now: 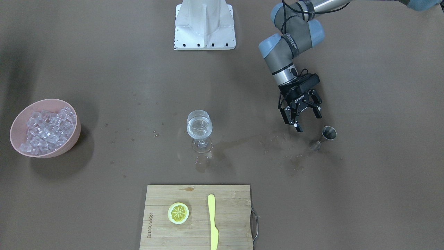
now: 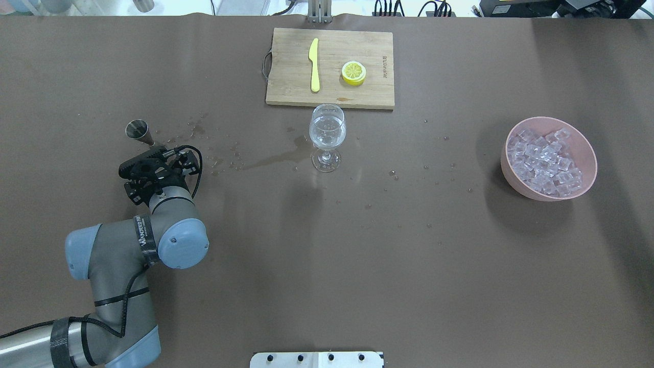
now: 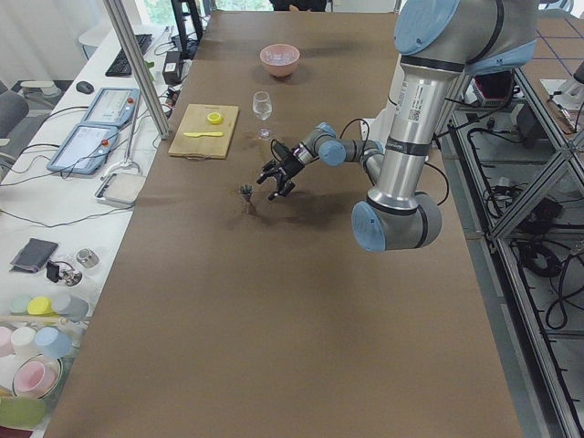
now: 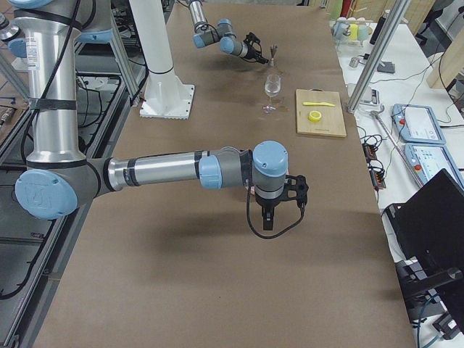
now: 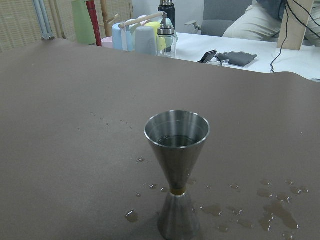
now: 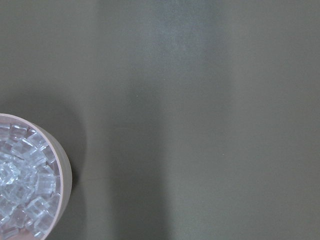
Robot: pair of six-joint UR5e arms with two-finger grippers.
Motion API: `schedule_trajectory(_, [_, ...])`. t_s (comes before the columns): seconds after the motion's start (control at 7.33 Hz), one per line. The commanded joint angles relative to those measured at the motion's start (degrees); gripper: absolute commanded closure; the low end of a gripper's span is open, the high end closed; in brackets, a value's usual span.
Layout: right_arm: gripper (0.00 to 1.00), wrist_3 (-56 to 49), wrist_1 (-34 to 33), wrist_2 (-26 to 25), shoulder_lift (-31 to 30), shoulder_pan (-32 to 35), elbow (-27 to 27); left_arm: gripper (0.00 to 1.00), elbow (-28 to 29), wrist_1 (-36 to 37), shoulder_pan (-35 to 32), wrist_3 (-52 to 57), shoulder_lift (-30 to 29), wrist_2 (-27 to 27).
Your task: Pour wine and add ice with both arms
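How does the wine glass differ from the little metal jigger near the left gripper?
The wine glass is see-through glass; the jigger is opaque steel. The wine glass is taller and wider than the jigger. The wine glass holds a good measure of clear liquid; the jigger shows only a little at its bottom. Both stand upright, neither gripped.

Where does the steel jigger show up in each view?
Front-facing: jigger right of centre.
Overhead: jigger upper left.
Exterior left: jigger mid-frame.
Exterior right: jigger top, far end.
Left wrist: jigger centre, close.
Right wrist: not in it.
Shared landmark: wine glass, in all four exterior views.
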Motion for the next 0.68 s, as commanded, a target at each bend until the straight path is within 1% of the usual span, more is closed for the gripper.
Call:
schedule_trajectory(0.0, [0.0,0.0,0.0,0.03,-0.07,0.01,0.01,0.02,1.36,0.1,-0.47,0.36,-0.04,1.94])
schedule_trajectory(0.14, [0.0,0.0,-0.09,0.03,-0.07,0.01,0.01,0.02,2.85,0.27,-0.47,-0.17,-0.13,3.69])
schedule_trajectory(0.55, [0.0,0.0,-0.09,0.12,-0.07,0.01,0.01,0.02,5.4,0.1,-1.95,-0.35,-0.21,3.8])
